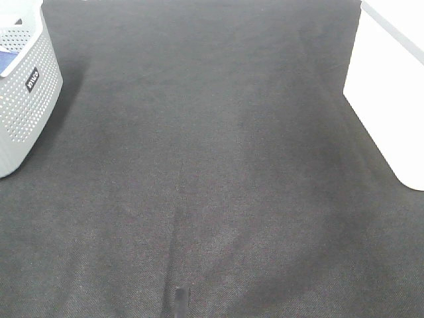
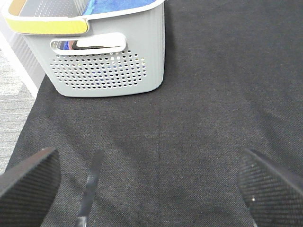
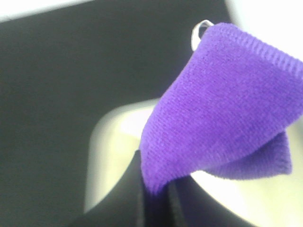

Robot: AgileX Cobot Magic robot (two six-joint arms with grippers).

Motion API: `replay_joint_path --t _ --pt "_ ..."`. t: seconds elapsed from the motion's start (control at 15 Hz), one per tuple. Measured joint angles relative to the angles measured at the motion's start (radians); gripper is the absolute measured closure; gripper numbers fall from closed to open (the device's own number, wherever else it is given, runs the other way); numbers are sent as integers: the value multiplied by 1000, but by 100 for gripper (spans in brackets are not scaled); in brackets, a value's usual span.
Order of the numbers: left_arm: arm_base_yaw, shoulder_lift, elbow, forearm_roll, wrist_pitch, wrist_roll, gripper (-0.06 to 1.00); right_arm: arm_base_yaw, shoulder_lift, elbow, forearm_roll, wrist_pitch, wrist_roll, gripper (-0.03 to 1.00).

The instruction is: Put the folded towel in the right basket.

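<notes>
My right pincer clamps the folded purple terry towel, lengthwise over the white plastic basket; left pincer gapes.

Seemingly a lab bench: black cloth tabletop, grey basket, white basket.

Purple towel above white basket

A grey perforated basket holding blue cloth is seen at the upper left of the frame on a black mat, with the left gripper spread wide along the lower edge.
</notes>
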Motion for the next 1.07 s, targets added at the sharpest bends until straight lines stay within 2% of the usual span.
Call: replay_joint_path --t 0.13,0.33,0.4,0.47,0.67,0.73,0.87,1.07 --pt "0 0 0 0 0 0 0 -3 0 76 -131 7 -4 94" --pt "0 0 0 0 0 0 0 -3 1 208 -170 8 -47 94" --pt "0 0 0 0 0 0 0 -3 1 243 -172 8 -59 91" --pt "0 0 0 0 0 0 0 -3 1 270 -172 9 -60 82" --pt "0 0 0 0 0 0 0 -3 1 318 -169 9 -59 21" --pt "0 0 0 0 0 0 0 -2 1 320 -168 10 -59 8" --pt "0 0 0 0 0 0 0 -2 0 321 -146 10 -59 1" --pt "0 0 0 0 0 0 0 3 -15 322 -122 10 -49 -1"
